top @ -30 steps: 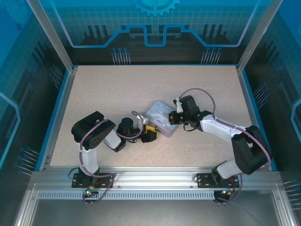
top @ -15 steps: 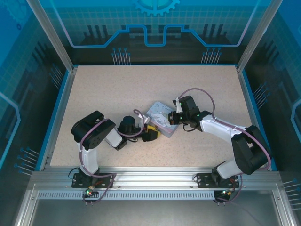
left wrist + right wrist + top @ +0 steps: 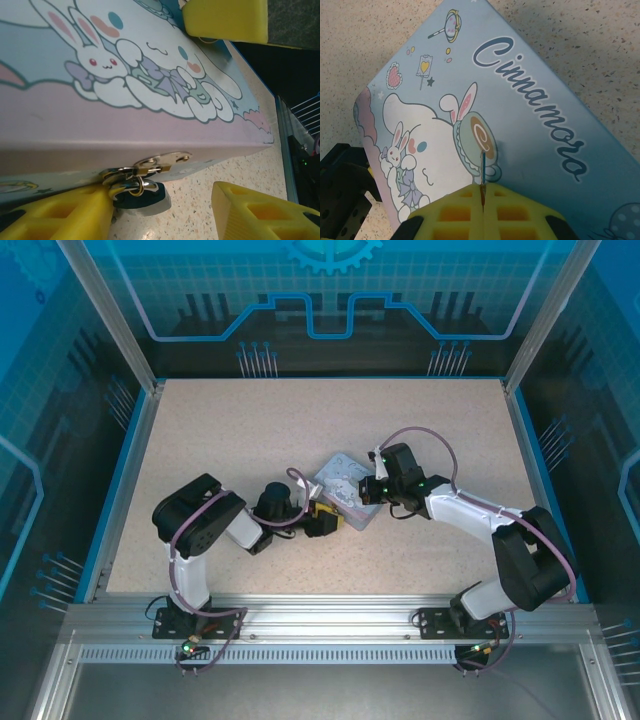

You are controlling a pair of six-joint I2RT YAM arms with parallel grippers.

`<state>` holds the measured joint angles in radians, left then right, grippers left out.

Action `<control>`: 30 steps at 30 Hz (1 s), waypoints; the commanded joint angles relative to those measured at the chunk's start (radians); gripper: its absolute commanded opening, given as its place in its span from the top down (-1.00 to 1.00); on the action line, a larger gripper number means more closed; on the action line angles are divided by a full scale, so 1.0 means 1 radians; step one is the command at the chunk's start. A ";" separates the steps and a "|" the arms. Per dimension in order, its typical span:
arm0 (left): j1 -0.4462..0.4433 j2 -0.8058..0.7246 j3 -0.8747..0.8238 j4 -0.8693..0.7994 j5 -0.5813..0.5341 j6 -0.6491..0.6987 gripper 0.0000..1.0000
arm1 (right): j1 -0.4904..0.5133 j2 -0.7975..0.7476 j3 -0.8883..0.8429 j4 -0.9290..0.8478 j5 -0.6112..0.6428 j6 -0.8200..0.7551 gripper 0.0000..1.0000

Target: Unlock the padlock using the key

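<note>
The tiny padlock [image 3: 140, 195], silvery with a dark blue body, hangs from the hasp [image 3: 162, 161] on the front wall of the pale blue cartoon tin [image 3: 125, 115]. My left gripper [image 3: 160, 217] is open. The padlock sits just inside its left finger [image 3: 55, 215], touching or nearly touching it; the right finger [image 3: 265, 212] stands well apart. My right gripper [image 3: 483, 192] is shut on the key [image 3: 483, 167], a thin sliver sticking out over the tin's lid [image 3: 530, 125]. From above, the left gripper [image 3: 322, 520] is at the tin's [image 3: 340, 478] near side and the right gripper [image 3: 368, 490] at its right.
The tin lies near the middle of the speckled table [image 3: 230, 430]. The right gripper's yellow fingers [image 3: 225, 17] show over the tin's far edge in the left wrist view. Blue walls and metal rails ring the table.
The left wrist has edged slightly right toward the tin, and the tin has shifted a little. The right gripper stays shut on the key over the lid.
</note>
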<state>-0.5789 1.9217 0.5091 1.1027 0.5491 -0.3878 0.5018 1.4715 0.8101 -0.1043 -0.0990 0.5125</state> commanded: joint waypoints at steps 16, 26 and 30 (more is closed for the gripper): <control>0.003 0.001 0.057 0.040 0.117 -0.074 -0.03 | 0.018 0.007 -0.025 -0.045 -0.026 0.004 0.95; 0.002 -0.023 0.076 -0.091 -0.038 -0.066 -0.05 | 0.018 -0.004 -0.036 -0.039 -0.021 0.014 0.95; 0.001 -0.019 0.071 -0.072 -0.091 -0.068 -0.03 | 0.022 -0.001 -0.041 -0.034 -0.023 0.021 0.95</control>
<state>-0.5755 1.9213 0.5549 1.0222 0.5495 -0.4507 0.5022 1.4696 0.7998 -0.0803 -0.0856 0.5175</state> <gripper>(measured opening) 0.514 0.051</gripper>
